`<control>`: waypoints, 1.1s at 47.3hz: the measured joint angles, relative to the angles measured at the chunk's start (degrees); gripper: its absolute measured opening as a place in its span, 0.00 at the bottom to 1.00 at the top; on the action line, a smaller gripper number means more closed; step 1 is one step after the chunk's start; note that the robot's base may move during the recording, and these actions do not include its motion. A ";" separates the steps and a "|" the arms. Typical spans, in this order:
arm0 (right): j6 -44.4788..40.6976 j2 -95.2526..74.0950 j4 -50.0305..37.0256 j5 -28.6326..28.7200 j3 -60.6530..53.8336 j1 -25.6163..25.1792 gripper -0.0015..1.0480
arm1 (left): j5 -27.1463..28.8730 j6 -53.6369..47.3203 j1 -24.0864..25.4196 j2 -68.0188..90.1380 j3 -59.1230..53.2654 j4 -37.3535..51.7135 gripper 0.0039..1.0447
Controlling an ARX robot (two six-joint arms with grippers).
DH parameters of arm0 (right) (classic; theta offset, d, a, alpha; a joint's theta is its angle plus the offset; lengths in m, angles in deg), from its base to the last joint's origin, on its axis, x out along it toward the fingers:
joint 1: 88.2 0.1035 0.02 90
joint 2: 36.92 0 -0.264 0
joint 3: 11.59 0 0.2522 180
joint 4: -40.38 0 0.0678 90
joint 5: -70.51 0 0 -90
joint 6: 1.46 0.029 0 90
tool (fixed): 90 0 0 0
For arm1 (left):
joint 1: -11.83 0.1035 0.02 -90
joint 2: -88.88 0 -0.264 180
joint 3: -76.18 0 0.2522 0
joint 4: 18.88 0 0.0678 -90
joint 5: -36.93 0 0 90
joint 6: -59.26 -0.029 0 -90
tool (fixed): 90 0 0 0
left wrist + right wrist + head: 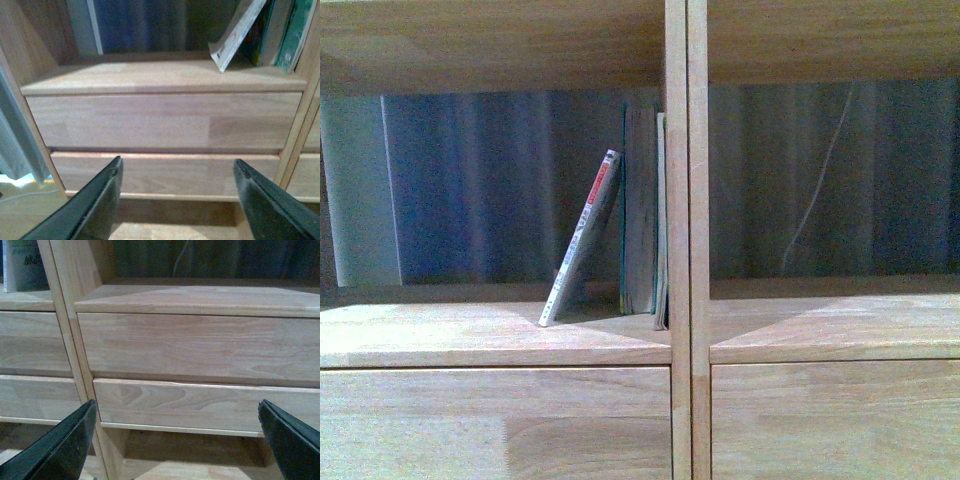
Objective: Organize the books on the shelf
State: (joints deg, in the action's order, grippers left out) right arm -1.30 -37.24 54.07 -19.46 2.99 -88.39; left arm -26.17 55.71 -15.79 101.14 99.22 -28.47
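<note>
The light wood shelf [500,335] fills the front view. In its left compartment a thin pale paperback [582,238] with a red-tipped spine leans rightward against taller blue-teal books [642,210] standing upright by the central divider [677,240]. Neither arm shows in the front view. My left gripper [177,200] is open, low in front of the left drawer fronts [160,122], with the leaning paperback [235,35] and teal books [295,30] up on the board beyond it. My right gripper [175,440] is open before the right column's drawers [200,347], holding nothing.
The right compartment [830,320] holds no books; a thin pale cord [815,190] hangs behind it. A blue-grey curtain [470,190] backs the shelf. An open wooden compartment shows under the bottom drawers. A book edge [22,265] appears past the divider in the right wrist view.
</note>
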 joint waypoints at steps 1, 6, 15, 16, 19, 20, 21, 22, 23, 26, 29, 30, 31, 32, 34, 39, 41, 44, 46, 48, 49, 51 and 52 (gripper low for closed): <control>0.00 0.00 0.00 -0.02 0.00 0.00 0.93 | -1.01 0.63 1.11 -1.33 -2.01 0.07 0.60; 0.00 0.00 0.00 -0.02 0.00 0.00 0.93 | -5.44 2.29 4.96 -6.45 -8.52 0.52 0.41; 0.00 0.00 0.00 0.00 0.00 0.00 0.93 | -12.79 3.04 12.66 -9.77 -8.61 -2.05 0.09; 0.00 0.00 0.00 0.00 0.00 0.00 0.93 | -13.70 3.06 13.66 -10.08 -8.61 -2.36 0.04; 0.00 0.00 0.00 0.00 0.00 0.00 0.93 | -16.04 3.28 16.04 -10.67 -8.61 -2.84 0.02; 0.00 0.00 0.00 0.00 0.00 0.00 0.93 | -16.50 3.28 16.55 -10.75 -8.61 -2.97 0.02; 0.00 0.00 0.00 0.00 0.00 0.00 0.93 | -16.94 3.28 17.07 -10.88 -8.61 -3.08 0.02; 0.00 0.00 0.00 0.00 0.00 0.00 0.93 | -17.42 3.28 17.55 -10.99 -8.61 -3.15 0.02; 0.00 0.00 0.00 0.00 0.00 0.00 0.93 | -18.29 3.30 18.21 -11.13 -8.61 -3.26 0.02; 0.00 0.00 0.00 0.00 0.00 0.00 0.93 | -23.93 3.28 22.10 -11.65 -8.61 -3.96 0.02; 0.00 0.00 0.00 0.02 0.00 0.00 0.93 | -25.73 3.32 25.51 -11.82 -8.61 -4.04 0.02; 0.00 0.00 0.00 0.02 0.00 0.00 0.93 | -25.79 3.34 26.27 -11.87 -8.61 -4.09 0.02; 0.00 0.00 0.00 0.00 0.00 0.00 0.93 | -25.90 3.34 26.69 -11.89 -8.61 -4.09 0.02; 0.00 0.00 0.00 0.00 0.00 0.00 0.93 | -26.12 3.37 26.91 -11.89 -8.61 -4.11 0.02; 0.00 0.00 0.00 0.02 0.00 0.00 0.93 | -26.53 3.37 27.10 -11.89 -8.61 -4.11 0.02; 0.00 0.00 0.00 0.02 0.00 0.00 0.93 | -26.71 3.37 27.23 -11.89 -8.61 -4.13 0.02; 0.00 0.00 0.00 0.02 0.00 0.00 0.93 | -26.73 3.37 27.26 -11.89 -8.61 -4.13 0.02; 0.00 0.00 0.00 0.02 0.00 0.00 0.93 | -26.73 3.37 27.28 -11.89 -8.61 -4.13 0.02; 0.00 0.00 0.00 0.02 0.00 0.00 0.93 | -26.73 3.37 27.28 -11.89 -8.61 -4.13 0.02; 0.00 0.00 0.00 0.02 0.00 0.00 0.93 | -26.73 3.43 27.28 -11.91 -8.61 -4.13 0.07; 0.00 0.00 0.00 0.02 0.00 0.00 0.93 | -26.73 3.43 27.28 -11.89 -8.61 -4.13 0.12; 0.00 0.00 0.00 0.02 0.00 0.00 0.93 | -26.73 3.43 27.28 -11.89 -8.61 -4.13 0.21; 0.00 0.00 0.00 0.02 0.00 0.00 0.93 | -26.73 3.43 27.28 -11.89 -8.59 -4.13 0.26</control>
State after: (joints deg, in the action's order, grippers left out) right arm -1.30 -37.24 54.07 -19.44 2.99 -88.39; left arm -52.90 59.14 11.49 89.25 90.63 -32.61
